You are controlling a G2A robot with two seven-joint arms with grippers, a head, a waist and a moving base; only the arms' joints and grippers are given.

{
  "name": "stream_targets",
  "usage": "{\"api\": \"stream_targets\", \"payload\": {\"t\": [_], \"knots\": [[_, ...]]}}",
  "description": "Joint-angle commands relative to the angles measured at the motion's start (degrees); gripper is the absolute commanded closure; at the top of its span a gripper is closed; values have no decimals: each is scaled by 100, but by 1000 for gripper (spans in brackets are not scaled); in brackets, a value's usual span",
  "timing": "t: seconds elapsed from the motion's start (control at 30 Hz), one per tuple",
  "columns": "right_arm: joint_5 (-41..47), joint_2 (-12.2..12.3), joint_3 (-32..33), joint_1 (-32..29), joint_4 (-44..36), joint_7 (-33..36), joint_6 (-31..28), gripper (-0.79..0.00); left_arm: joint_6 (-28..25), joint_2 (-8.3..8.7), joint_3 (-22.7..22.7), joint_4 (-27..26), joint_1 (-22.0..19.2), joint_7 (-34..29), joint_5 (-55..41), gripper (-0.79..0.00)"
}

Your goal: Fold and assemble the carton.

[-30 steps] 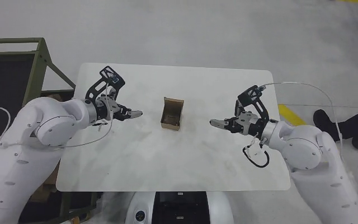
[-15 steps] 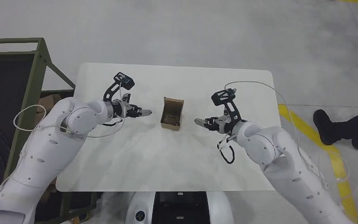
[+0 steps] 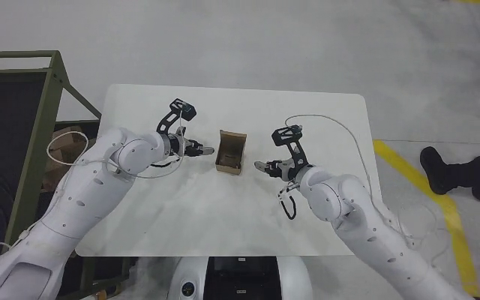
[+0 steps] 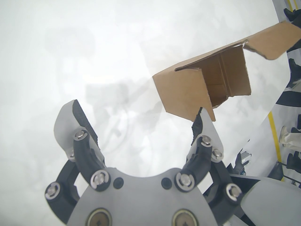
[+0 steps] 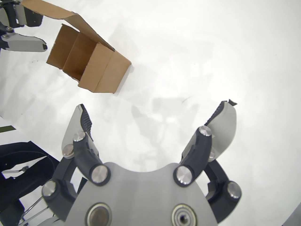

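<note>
- Brown cardboard carton [image 3: 230, 151] stood near the middle of the white tabletop [image 3: 225, 217], its mouth facing up, so the bare inside showed from above.
- One long flap [image 4: 270, 41] rose unfolded from one end of the carton, with its free edge curling outward.
- On one side, the left gripper [image 3: 204, 150] hovered just beside the carton's wall with its jaws spread wide and holding nothing.
- From the left wrist, one tip of the left gripper [image 4: 137, 106] sat close to the carton's [image 4: 188, 90] lower corner. Whether it touched the corner could not be told.
- On the opposite side, the right gripper [image 3: 260, 166] hung near the carton but a little further off. Its jaws were also wide apart and empty.
- From the right wrist, the right gripper [image 5: 155, 104] looked across bare tabletop at the carton [image 5: 94, 62].
- The step in hand appeared to be the approach, as both arms flanked the carton and neither held it.
- To do it well, one gripper would likely need to pinch a side wall first to steady the carton. The other could then press the raised flap over the mouth.
- The cardboard looked thin and light, so a hard squeeze could dent the wall.
- A push from one side alone could slide the carton across the smooth tabletop.
- Folding along the flap's crease, not across its middle, would probably keep the flap flat.
</note>
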Motion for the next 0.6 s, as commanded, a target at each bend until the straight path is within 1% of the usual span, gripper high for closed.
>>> {"api": "stream_targets", "payload": {"t": [0.0, 0.13, 0.2, 0.23, 0.3, 0.4, 0.57], "knots": [[75, -76, -127, 65, 171, -188, 103, -785, 57, -40, 68, 90, -49, 30, -35, -785], [191, -202, -289, 191, 428, -442, 222, -785, 68, -112, 206, 203, -134, 68, -55, -785], [51, -260, -399, 256, 560, -490, 450, -785, 77, -146, 266, 238, -172, 77, -55, -785], [-7, -296, -454, 296, 613, -464, 669, -785, 81, -161, 290, 251, -190, 87, -60, -785], [49, -374, -550, 379, 650, -486, 834, -785, 97, -191, 333, 276, -221, 93, -72, -785], [46, -469, -668, 496, 792, -546, 930, -785, 102, -233, 397, 306, -268, 96, -60, -785], [78, -595, -791, 611, 899, -616, 917, -785, 90, -294, 476, 346, -334, 82, -47, -785]]}}
